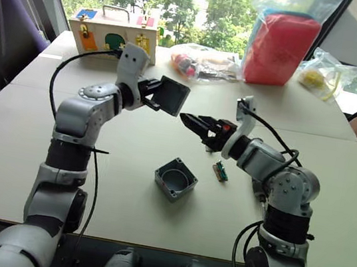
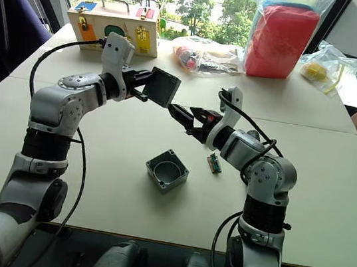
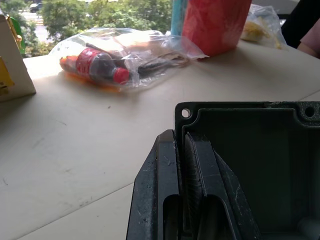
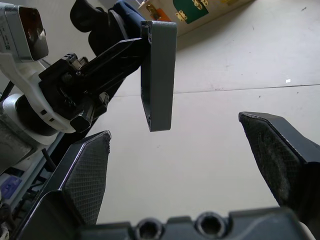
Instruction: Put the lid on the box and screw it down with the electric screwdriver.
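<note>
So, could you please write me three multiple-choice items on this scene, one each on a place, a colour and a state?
1. Where does the small grey square plastic box rest?
A on the table, between the arms
B in the right gripper
C on the wooden box

2. What colour is the large soft bag at the table's far edge?
A blue
B red
C yellow

3. The flat square grey plastic lid is
A on the box
B flat on the table
C held aloft by the left gripper

A: open box lies on the tabletop.
B: red through clear plastic.
C: fingers clamp it midair.
</note>
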Tool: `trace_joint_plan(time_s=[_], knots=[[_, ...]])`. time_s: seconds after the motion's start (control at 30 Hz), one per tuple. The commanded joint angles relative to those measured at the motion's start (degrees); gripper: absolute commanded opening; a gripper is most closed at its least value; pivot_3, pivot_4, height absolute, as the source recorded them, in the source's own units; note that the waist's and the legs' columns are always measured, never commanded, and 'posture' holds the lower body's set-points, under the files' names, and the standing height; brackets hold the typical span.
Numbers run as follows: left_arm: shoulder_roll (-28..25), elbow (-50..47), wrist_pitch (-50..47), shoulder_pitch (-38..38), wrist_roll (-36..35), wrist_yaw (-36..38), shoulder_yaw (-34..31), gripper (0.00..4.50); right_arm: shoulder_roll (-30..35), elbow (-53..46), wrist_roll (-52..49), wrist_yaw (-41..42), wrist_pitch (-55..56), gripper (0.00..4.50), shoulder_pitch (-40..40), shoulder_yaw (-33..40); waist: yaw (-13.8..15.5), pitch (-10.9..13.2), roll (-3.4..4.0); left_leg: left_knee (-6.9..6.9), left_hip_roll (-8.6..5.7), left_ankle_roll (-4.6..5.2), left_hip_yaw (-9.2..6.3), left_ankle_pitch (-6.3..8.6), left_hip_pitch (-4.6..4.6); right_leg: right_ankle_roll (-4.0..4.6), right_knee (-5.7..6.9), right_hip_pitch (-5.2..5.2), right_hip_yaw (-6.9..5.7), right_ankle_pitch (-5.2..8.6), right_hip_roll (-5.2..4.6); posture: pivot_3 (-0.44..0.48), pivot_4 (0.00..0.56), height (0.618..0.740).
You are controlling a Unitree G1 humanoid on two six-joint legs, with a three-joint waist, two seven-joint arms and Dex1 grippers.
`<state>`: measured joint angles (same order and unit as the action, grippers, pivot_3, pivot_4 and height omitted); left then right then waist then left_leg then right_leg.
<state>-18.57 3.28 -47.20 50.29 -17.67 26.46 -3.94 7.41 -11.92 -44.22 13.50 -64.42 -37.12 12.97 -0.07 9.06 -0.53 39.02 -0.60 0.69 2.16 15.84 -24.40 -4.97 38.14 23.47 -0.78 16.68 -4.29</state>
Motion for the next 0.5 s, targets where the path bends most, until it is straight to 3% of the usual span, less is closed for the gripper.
trace_joint_plan(time_s=[0.03,0.43,0.47,0.5], knots=[[0.1,-4.7,0.2,0.1,-2.3,1.4,0.0,0.02,-0.9,-0.9,-2.0,-0.7,1.7,4.50,-1.6,1.5,-0.2,0.0,0.00,0.00,0.00,0.00,0.00,0.00,0.00,0.00,0.00,0.00,0.00,0.00,0.00,0.000,0.150,0.740],[0.2,-5.1,0.4,-1.6,-4.0,2.6,0.4,0.02,-1.8,-1.2,-5.4,-2.7,2.6,4.50,-1.3,3.1,-0.7,0.0,0.00,-0.01,0.06,0.04,-0.01,0.02,0.01,0.00,-0.01,0.00,0.02,0.00,0.10,0.000,0.150,0.740],[0.1,-5.1,0.4,-1.6,-4.0,2.6,0.4,0.00,-1.9,-1.4,-5.7,-2.8,2.6,3.96,-1.2,3.1,-0.7,0.0,0.00,0.00,0.06,0.05,-0.01,0.03,0.01,0.00,-0.01,0.00,0.02,0.00,0.10,0.000,0.150,0.740],[0.2,-5.0,0.4,-1.6,-4.1,2.6,0.3,0.00,-1.9,-1.5,-5.9,-2.9,2.7,3.80,-1.0,3.1,-0.7,0.0,0.00,0.00,0.06,0.06,-0.01,0.03,0.01,0.00,-0.01,0.00,0.02,0.00,0.10,0.000,0.150,0.740]])
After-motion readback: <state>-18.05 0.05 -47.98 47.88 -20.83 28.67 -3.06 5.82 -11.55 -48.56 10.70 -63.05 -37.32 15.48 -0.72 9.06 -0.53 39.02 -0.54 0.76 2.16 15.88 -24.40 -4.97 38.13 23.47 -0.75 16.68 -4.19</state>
